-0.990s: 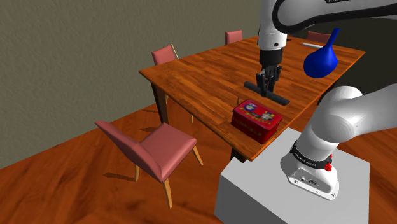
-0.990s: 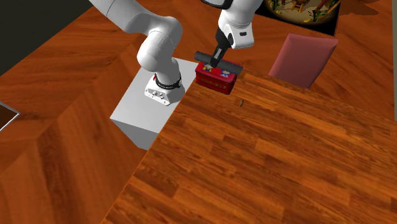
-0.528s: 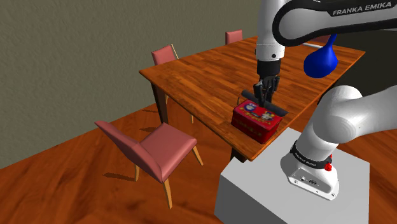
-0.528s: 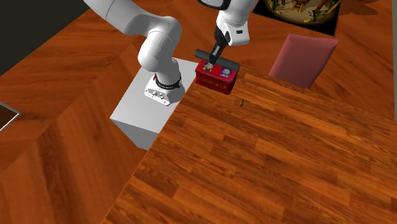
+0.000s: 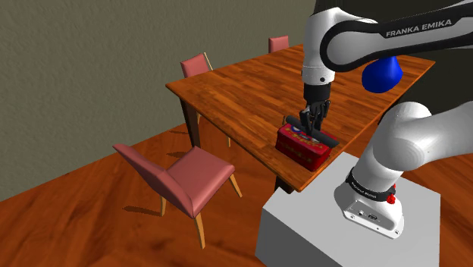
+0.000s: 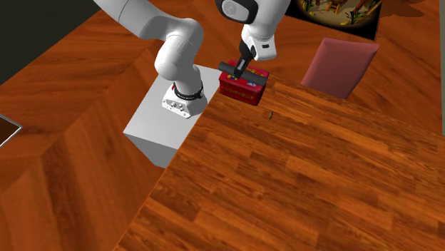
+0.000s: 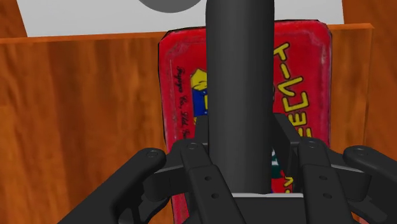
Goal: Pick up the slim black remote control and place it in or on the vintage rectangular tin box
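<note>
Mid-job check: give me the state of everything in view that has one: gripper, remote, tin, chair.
gripper, shut on the black remote.
black remote, clasped, level, lengthwise over the tin's lid; whether it touches cannot be told.
red tin box, lid closed, sitting near the edge of the table.
nearest red chair, upright, standing apart from the table.

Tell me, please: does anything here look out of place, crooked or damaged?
Nothing stands out. The end effector clasps the black remote over the red tin, which sits flat near the table edge by the stand. Nothing is spilled or broken.
</note>
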